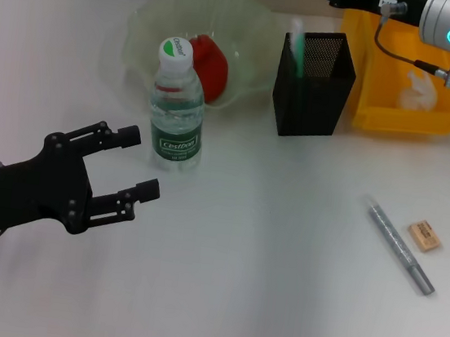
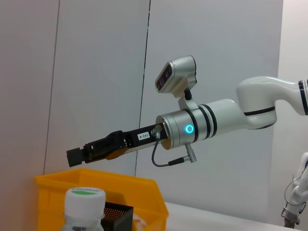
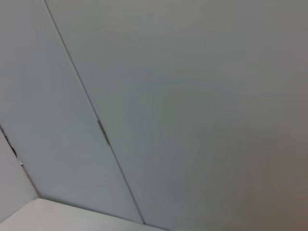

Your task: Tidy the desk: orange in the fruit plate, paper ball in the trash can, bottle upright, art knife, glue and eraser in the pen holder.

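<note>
The bottle (image 1: 176,121) stands upright with its green-and-white cap on, in front of the translucent fruit plate (image 1: 157,20). In the plate lies the reddish orange (image 1: 209,68). My left gripper (image 1: 139,166) hangs open and empty just near-left of the bottle. The black mesh pen holder (image 1: 313,85) holds a green-and-white glue stick (image 1: 296,47). A paper ball (image 1: 418,89) lies in the yellow trash can (image 1: 379,118). The silver art knife (image 1: 400,243) and tan eraser (image 1: 425,235) lie on the table at right. My right gripper (image 2: 76,156) is held high above the pen holder.
The white table (image 1: 258,304) spreads out in front. A grey panelled wall (image 3: 192,120) fills the right wrist view. The bottle cap (image 2: 85,195), trash can (image 2: 53,185) and pen holder (image 2: 118,214) show low in the left wrist view.
</note>
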Controlling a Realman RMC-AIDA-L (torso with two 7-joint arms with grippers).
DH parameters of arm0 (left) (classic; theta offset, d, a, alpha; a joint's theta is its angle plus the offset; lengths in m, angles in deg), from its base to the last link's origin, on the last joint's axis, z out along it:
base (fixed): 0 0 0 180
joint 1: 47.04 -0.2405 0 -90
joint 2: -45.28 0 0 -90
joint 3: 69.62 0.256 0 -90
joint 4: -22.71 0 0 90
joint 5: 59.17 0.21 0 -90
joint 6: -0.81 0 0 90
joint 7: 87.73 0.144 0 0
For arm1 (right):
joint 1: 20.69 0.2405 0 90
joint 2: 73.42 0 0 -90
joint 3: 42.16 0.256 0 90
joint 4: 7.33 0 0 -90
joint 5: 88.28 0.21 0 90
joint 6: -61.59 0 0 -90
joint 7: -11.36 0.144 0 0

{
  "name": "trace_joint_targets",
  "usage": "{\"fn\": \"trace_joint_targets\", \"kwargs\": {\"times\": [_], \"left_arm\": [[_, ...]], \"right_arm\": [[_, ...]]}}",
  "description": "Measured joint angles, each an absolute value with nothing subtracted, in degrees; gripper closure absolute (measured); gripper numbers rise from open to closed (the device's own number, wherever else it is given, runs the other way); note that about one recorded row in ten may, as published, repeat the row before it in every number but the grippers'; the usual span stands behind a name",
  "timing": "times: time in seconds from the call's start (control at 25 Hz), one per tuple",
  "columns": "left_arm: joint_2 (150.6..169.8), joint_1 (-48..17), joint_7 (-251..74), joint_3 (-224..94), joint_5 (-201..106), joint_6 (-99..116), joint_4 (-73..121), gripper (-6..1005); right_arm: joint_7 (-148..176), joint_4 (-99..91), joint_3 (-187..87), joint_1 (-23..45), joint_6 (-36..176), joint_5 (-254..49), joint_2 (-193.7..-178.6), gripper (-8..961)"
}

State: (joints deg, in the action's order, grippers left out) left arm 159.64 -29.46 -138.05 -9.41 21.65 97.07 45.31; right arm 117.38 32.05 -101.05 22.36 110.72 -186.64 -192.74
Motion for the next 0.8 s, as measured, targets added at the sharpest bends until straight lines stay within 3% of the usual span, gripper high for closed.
{"fn": "trace_joint_targets", "kwargs": {"times": [0.16, 0.4, 0.6, 0.8], "left_arm": [[159.69, -29.5, -138.0, -9.4, 21.6, 97.2, 45.2, 229], [159.88, -29.8, -138.0, -9.4, 21.4, 97.5, 45.4, 229], [159.76, -29.8, -138.0, -9.4, 21.3, 97.9, 45.5, 229], [159.68, -29.9, -138.3, -9.4, 21.3, 98.3, 45.5, 229]], "right_arm": [[117.6, 32.6, -100.4, 22.2, 113.2, -186.6, -192.7, 665], [121.2, 41.3, -100.6, 18.9, 121.6, -188.5, -191.79, 444], [135.2, 59.9, -100.6, 15.3, 137.2, -202.8, -189.41, 431], [147.8, 79.4, -99.9, 15.2, 157.5, -226.1, -190.28, 433]]}}
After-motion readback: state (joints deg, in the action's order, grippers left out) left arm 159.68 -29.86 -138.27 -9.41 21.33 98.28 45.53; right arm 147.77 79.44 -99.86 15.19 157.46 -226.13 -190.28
